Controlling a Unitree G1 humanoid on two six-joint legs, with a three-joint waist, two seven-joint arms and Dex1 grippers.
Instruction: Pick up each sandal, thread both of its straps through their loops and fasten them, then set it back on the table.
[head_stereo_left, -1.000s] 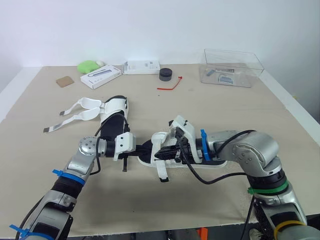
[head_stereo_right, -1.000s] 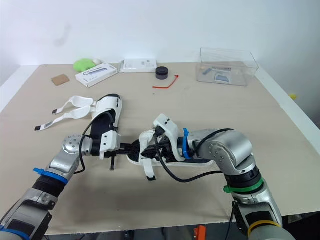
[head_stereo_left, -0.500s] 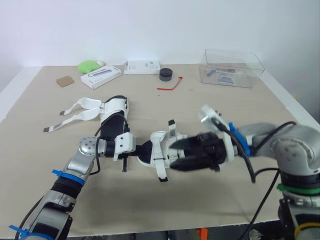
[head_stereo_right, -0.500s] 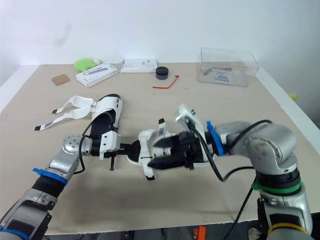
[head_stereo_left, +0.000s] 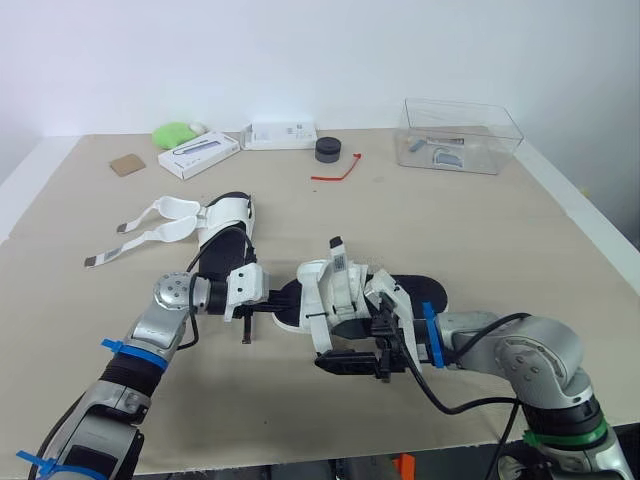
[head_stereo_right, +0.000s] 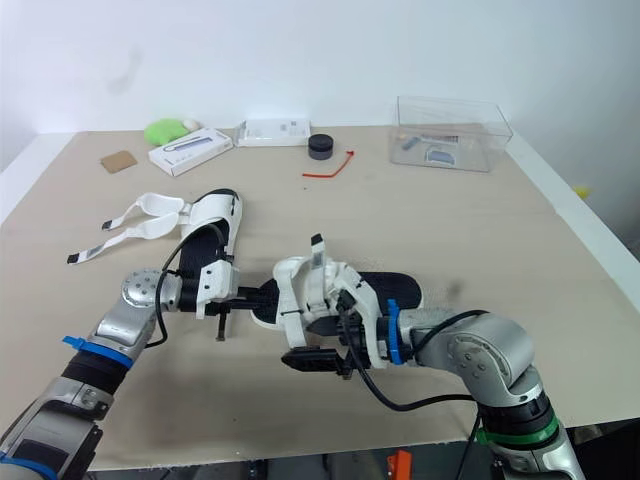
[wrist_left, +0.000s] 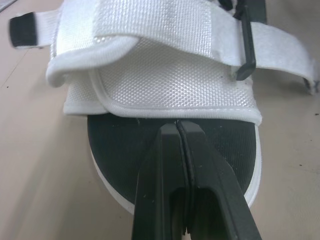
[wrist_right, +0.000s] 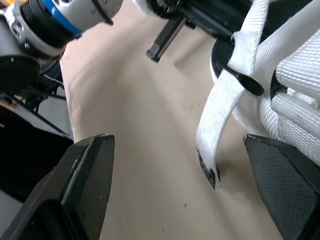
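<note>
A sandal (head_stereo_left: 345, 295) with a black sole and white straps lies at the middle of the table. My left gripper (head_stereo_left: 272, 299) is shut, its fingers (wrist_left: 170, 165) lying over the toe end of the footbed (wrist_left: 125, 135). Low at the sandal's near side my right gripper (head_stereo_left: 347, 346) stands wide open. A loose strap end (wrist_right: 216, 120) with a black tip hangs between its fingers (wrist_right: 90, 175), untouched. Another strap tip (head_stereo_left: 336, 256) sticks up above the sandal. The second sandal (head_stereo_left: 228, 224) lies farther back left, its straps (head_stereo_left: 150, 228) spread open on the table.
Along the back edge sit a clear plastic box (head_stereo_left: 460, 135), two white boxes (head_stereo_left: 200, 152) (head_stereo_left: 282, 133), a green lump (head_stereo_left: 175, 132), a black puck (head_stereo_left: 327, 150), a red tie (head_stereo_left: 338, 172) and a brown coaster (head_stereo_left: 127, 164). The table's near edge runs just below my arms.
My right gripper opened, left the straps it was working on, swung out to the right, then came back low at the sandal's near side. The left gripper stayed put.
</note>
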